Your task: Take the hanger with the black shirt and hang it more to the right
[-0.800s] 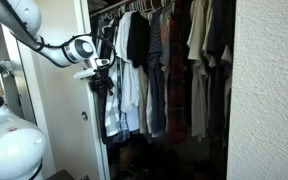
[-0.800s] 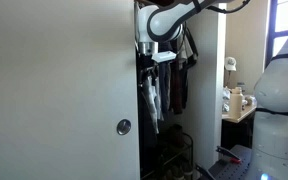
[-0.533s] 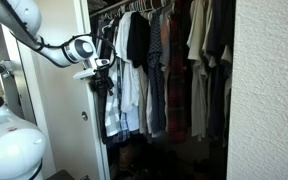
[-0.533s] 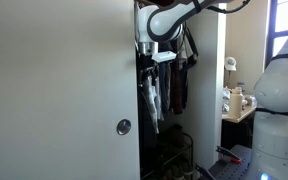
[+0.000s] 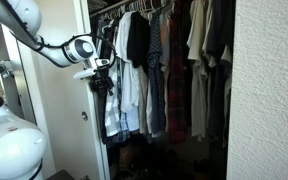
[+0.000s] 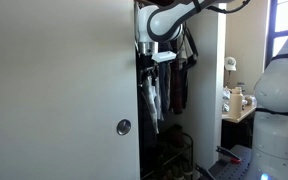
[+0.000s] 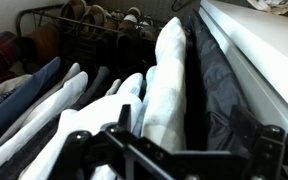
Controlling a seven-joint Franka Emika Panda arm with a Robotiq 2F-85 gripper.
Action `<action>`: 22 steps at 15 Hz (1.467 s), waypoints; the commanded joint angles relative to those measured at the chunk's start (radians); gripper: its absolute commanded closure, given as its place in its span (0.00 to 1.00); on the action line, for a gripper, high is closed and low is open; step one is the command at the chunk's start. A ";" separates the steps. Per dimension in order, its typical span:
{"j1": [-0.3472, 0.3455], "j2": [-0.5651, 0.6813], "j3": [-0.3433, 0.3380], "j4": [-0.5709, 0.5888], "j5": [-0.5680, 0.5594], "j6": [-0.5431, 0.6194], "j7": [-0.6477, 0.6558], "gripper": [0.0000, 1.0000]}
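On the rail [image 5: 134, 8], the black shirt [image 5: 137, 42] hangs — plain, soft, wide.

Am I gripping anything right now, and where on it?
Nothing seems held: the gripper looks open, fingers spread, with a white shirt and the black shirt just ahead.

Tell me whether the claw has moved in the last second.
No. The claw holds the same spot against the closet rail.
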 commanded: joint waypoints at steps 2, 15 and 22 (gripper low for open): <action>0.028 -0.039 -0.028 0.027 -0.030 -0.022 -0.005 0.00; -0.027 -0.214 -0.058 0.238 -0.172 -0.065 -0.015 0.00; -0.090 -0.177 -0.081 0.437 -0.232 -0.028 -0.020 0.00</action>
